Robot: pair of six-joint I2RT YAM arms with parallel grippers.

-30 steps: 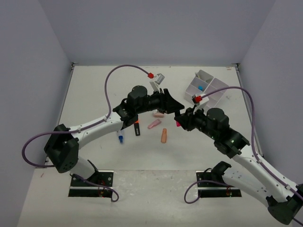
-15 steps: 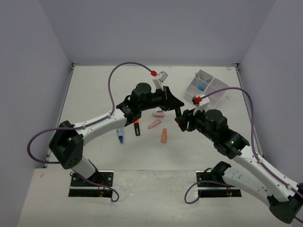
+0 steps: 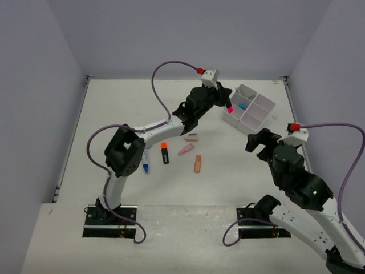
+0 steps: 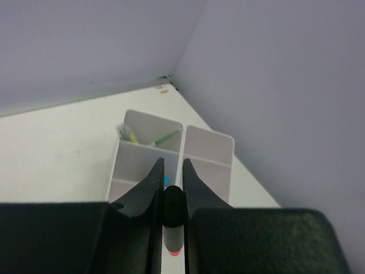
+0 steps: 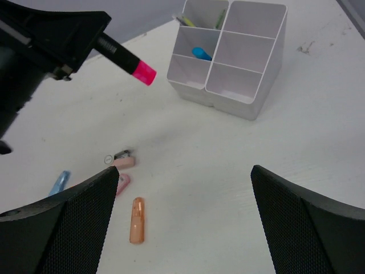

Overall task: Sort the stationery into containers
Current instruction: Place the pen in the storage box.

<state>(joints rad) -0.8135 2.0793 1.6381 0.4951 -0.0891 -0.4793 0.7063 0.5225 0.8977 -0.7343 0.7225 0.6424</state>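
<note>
Left gripper (image 3: 226, 103) clenched on a black highlighter with a pink cap (image 3: 229, 107). In the left wrist view both fingers (image 4: 153, 188) press the barrel, cap end pointing down. The left arm is stretched across the table toward the far right corner. The highlighter is off the table, cap aimed at the white divided tray (image 3: 259, 117). From above, the cap sits at the tray's left wall; in the right wrist view it is short of the tray, so whether it is over a compartment cannot be told. Tray contents: a green pen (image 5: 220, 18) and a yellow-tipped item (image 5: 185, 21) in the far compartments, and a blue item (image 5: 201, 53) in the one next to them. Right gripper (image 3: 259, 140) released, jaws spread wide and holding nothing, near the tray's near side. On the table, mid-field: an orange-capped black highlighter (image 3: 165, 153), a blue marker (image 3: 145, 166), two pink erasers (image 3: 191, 137) (image 3: 186, 150) and an orange capsule-shaped piece (image 3: 197, 164). All lie loose and apart from both grippers.
</note>
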